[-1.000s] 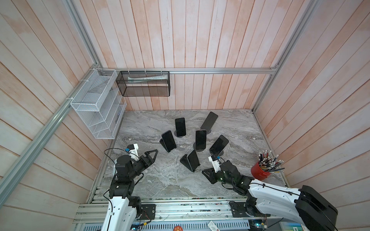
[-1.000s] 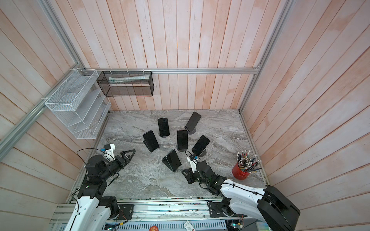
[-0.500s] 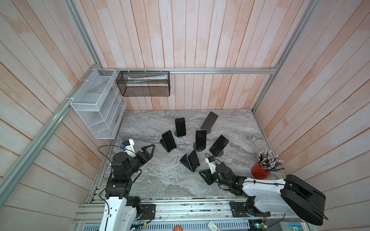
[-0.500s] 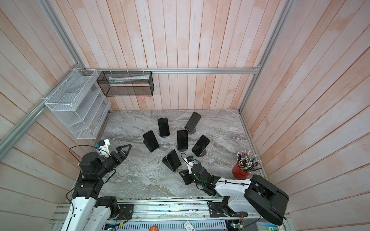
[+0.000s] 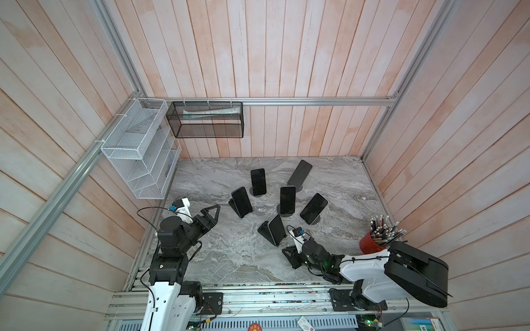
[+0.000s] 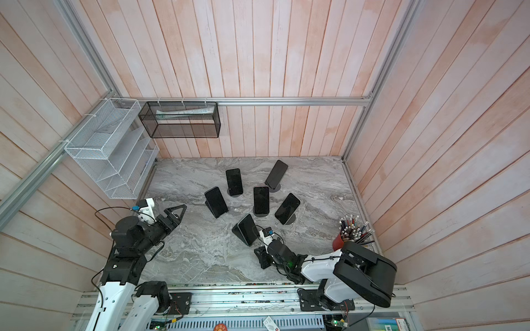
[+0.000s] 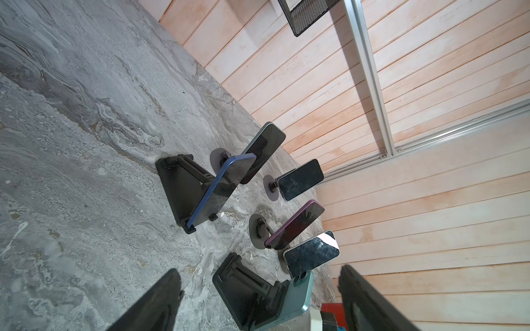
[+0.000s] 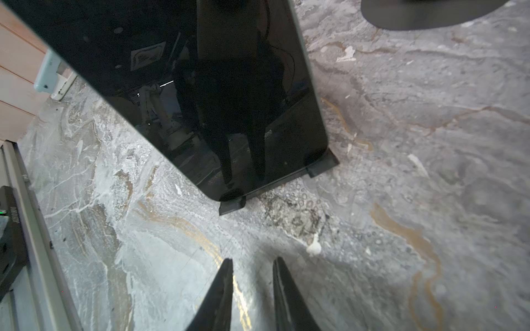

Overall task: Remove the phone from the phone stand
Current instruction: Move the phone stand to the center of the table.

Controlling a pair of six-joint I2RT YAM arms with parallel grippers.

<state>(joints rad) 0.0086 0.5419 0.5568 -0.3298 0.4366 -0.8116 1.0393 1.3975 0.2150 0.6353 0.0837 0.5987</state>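
Phone [image 8: 206,94] resting on wedge stand [image 8: 321,166] just ahead of right gripper [image 8: 252,275], nearly closed and empty, left gripper [image 7: 258,298] wide and empty: better to widen first, then pinch both side edges and lift along the slope.

No legible text anywhere. Small printed tags on the front rail [image 5: 305,323], behind both sets of jaws, too small to read. Phone [image 8: 200,94] screens ahead of the jaws dark, unmarked.
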